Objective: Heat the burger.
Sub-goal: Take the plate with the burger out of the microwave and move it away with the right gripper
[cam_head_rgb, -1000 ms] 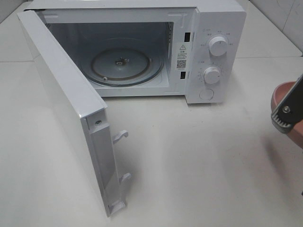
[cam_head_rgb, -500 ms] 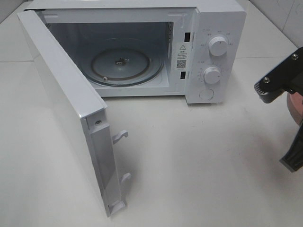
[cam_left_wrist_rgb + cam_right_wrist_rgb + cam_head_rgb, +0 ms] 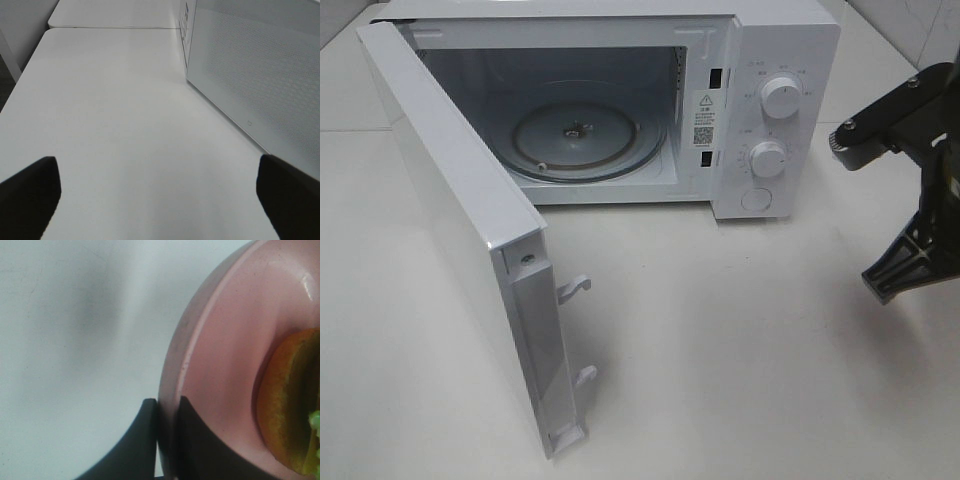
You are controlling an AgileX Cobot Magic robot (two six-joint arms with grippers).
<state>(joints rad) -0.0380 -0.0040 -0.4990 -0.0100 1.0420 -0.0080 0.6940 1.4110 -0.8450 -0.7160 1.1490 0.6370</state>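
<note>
because the white microwave oven [image 3: 620, 100] at twelve o'clock on the pale tabletop [image 3: 720, 340] has its hinged white door [image 3: 460, 230] swung fully out toward seven o'clock, the cavity is open to me and the round glass turntable [image 3: 585, 135] sits bare inside, ready to take a load. i read that as the reason the door is left standing wide: nothing has to be moved before something goes in.

my right gripper [image 3: 167, 412] is nearly closed, its two dark fingers pinching the raised rim of the round pink plate [image 3: 220, 355], one finger outside the rim and one inside. i judge the grip is on the rim so that the food itself is not touched and rides flat on the plate. the burger [image 3: 295, 400], with its glossy golden-brown bun and a scrap of green lettuce showing, rests on that plate, well in from the pinched rim. from the high camera only the black arm shows at three o'clock, to the right of the oven's dials [image 3: 780, 97]; plate and burger are hidden there, so i cannot say whether the plate is lifted clear.

my left gripper [image 3: 160, 195] is spread wide with nothing between its dark fingertips [image 3: 30, 192], looking along bare table just beside the door's outer face. i take it to be parked clear, leaving the oven's mouth free for the right arm.
</note>
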